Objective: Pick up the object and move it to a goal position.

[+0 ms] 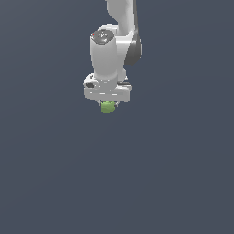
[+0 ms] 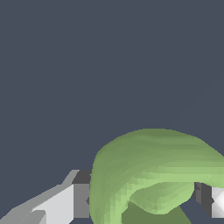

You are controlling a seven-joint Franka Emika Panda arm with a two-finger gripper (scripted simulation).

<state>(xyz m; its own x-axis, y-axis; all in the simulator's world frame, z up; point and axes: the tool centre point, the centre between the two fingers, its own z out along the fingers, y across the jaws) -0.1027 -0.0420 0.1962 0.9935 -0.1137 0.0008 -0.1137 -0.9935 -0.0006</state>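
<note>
The object [image 1: 107, 107] is a small light-green rounded lump showing just under the white gripper [image 1: 108, 104] in the exterior view. The arm hangs from above the scene with its hand pointing down. In the wrist view the object [image 2: 148, 170] fills the space between the two fingers; one finger [image 2: 65, 203] and the other finger [image 2: 210, 199] press against its sides. The gripper [image 2: 142, 197] is shut on the object. Most of the fingers are hidden behind the hand in the exterior view.
A plain dark blue-grey surface [image 1: 173, 173] lies all around the arm. No other objects, containers or edges show in either view.
</note>
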